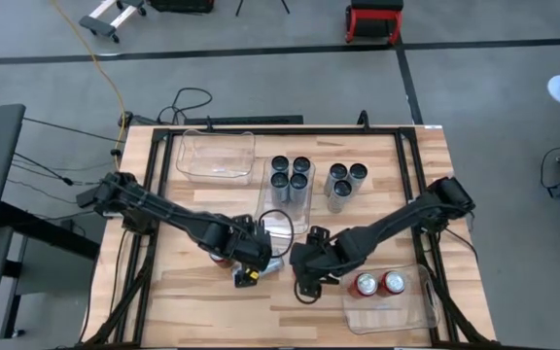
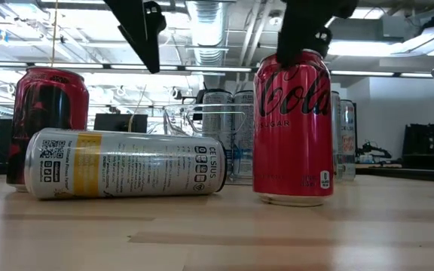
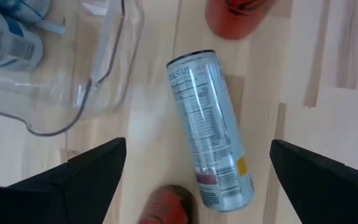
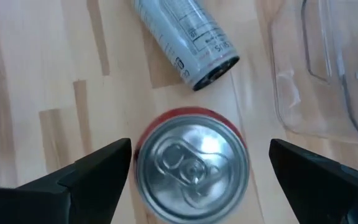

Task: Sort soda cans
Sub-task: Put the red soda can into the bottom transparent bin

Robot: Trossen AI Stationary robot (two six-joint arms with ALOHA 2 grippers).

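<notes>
From above, the left gripper [image 1: 253, 261] and the right gripper [image 1: 309, 270] meet near the middle of the table's front part. A silver can [image 1: 272, 264] lies on its side just beside the left gripper. Two red cans [image 1: 379, 283] stand in a clear bin [image 1: 418, 313] at the front right. Four dark cans [image 1: 291, 173] stand in a bin at the centre back, with three silver-grey cans [image 1: 345, 181] standing on the bare wood just to their right. Another clear bin [image 1: 216, 156] sits at the back left.

At table height, the silver can [image 2: 123, 163] lies lengthwise on the wood, one red can [image 2: 47, 120] upright behind it and another upright red can [image 2: 292, 126] beside it, under a dark finger [image 2: 304, 26] coming down from above.

In the left wrist view, the fingers [image 3: 86, 175] are spread wide above the lying silver can [image 3: 210, 127], touching nothing.

In the right wrist view, the fingers [image 4: 92, 173] are spread wide to either side of the upright red can [image 4: 192, 165], clear of its sides, with the silver can's end [image 4: 185, 38] just beyond it.
</notes>
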